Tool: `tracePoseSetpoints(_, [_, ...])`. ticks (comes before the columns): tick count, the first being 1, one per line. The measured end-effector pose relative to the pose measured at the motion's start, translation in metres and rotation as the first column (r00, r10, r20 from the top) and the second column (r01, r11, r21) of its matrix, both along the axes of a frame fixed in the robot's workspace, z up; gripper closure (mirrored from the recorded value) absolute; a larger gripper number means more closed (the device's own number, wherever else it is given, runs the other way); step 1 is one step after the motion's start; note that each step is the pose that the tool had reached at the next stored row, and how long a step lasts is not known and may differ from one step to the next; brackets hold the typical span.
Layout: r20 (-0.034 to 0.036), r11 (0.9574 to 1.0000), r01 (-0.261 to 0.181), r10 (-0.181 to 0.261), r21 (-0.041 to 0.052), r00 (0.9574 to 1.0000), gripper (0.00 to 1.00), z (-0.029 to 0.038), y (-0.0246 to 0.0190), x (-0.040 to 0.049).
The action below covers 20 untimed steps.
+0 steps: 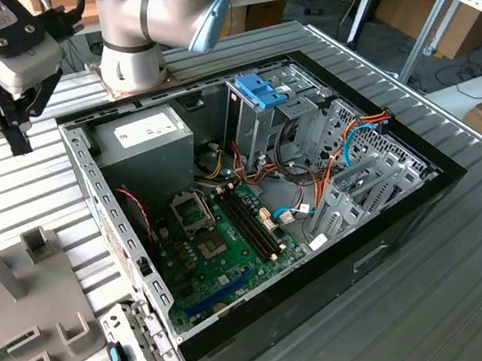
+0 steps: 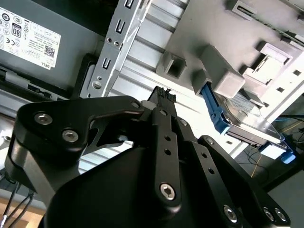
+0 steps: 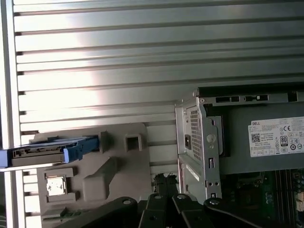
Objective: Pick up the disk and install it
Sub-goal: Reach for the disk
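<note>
Pinched shut and empty, the pincer hangs apart from the disk in its grey holder (beside the computer case); 1 unopened descent could knock the disk askew.

The disk (slim dark grey drive, bright blue carrier frame) sits on the grey fixture block, seen edge-on in the first wrist view with one end overhanging the block's edge, and its blue frame end and pale top show in the second wrist view.
</note>
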<state>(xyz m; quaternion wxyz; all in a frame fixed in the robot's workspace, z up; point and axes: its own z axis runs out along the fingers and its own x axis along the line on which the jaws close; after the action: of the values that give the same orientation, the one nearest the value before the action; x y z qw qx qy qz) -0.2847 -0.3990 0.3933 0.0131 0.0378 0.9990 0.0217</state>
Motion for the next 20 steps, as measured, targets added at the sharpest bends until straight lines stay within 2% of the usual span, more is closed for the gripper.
tracePoseSetpoints(1, [-0.0001, 1.0000, 0.000, 0.000, 0.0000, 1.0000, 0.89, 0.0000, 0.0000, -0.0037])
tracePoseSetpoints(2, [0.0000, 1.0000, 0.000, 0.000, 0.0000, 1.0000, 0.89, 0.0000, 0.0000, -0.0122])
tracePoseSetpoints(6, [0.0000, 1.0000, 0.000, 0.000, 0.0000, 1.0000, 0.89, 0.0000, 0.0000, -0.0148])
tracePoseSetpoints(11, [-0.0001, 1.0000, 0.000, 0.000, 0.0000, 1.0000, 0.89, 0.0000, 0.0000, -0.0253])
tracePoseSetpoints(15, [0.0000, 1.0000, 0.000, 0.000, 0.0000, 1.0000, 0.89, 0.0000, 0.0000, -0.0283])
tracePoseSetpoints(20, [-0.0001, 1.0000, 0.000, 0.000, 0.0000, 1.0000, 0.89, 0.0000, 0.0000, -0.0651])
